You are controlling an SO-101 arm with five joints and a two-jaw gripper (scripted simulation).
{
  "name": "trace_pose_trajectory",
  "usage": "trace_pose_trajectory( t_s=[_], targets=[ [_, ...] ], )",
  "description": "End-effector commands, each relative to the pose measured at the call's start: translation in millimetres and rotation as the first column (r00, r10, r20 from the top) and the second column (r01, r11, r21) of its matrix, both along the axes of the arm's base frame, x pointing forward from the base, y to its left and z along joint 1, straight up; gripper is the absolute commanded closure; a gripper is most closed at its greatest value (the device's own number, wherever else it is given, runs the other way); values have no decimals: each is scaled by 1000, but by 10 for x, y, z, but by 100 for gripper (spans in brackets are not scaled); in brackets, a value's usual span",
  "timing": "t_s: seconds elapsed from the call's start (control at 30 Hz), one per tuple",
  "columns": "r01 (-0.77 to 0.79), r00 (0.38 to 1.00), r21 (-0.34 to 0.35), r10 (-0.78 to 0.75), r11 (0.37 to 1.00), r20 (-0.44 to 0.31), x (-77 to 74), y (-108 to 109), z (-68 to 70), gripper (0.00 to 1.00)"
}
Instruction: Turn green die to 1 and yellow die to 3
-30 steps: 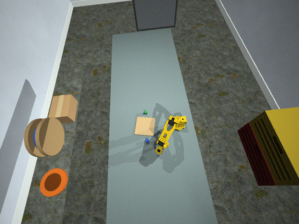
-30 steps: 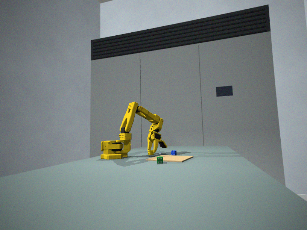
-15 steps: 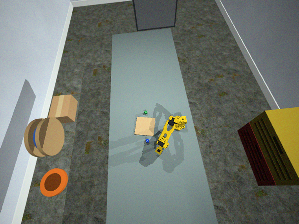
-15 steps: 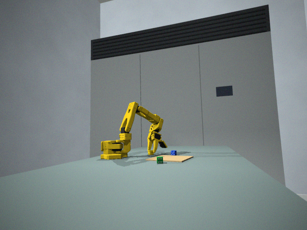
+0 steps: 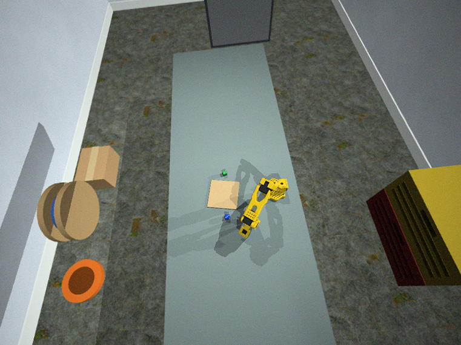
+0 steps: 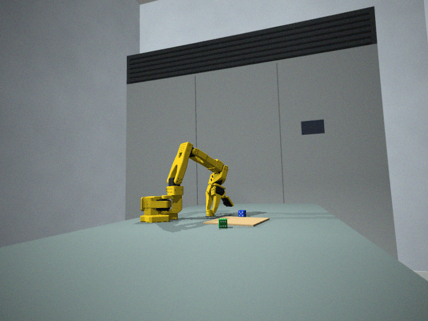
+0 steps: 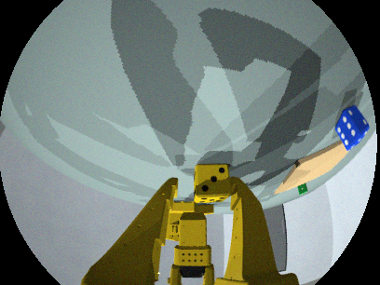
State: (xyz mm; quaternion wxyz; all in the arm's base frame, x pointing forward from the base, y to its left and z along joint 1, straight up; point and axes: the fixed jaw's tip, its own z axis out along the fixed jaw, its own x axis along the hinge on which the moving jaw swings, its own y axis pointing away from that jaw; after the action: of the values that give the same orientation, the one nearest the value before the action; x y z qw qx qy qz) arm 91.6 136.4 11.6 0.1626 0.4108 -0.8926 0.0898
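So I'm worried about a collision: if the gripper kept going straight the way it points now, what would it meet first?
Most likely the yellow die, already between the gripper's fingertips; right behind it lies the grey-green table top. Depth is hard to judge.
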Motion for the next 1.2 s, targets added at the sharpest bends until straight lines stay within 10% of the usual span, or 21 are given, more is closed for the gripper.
trace_pose_trajectory(
  t_s=[0.0, 1.17],
  targets=[
    [3, 1000, 21, -4, 1000, 7, 40, 1, 18, 83],
    [7, 1000, 25, -7, 1000, -1, 74, -29, 18, 99]
  ],
)
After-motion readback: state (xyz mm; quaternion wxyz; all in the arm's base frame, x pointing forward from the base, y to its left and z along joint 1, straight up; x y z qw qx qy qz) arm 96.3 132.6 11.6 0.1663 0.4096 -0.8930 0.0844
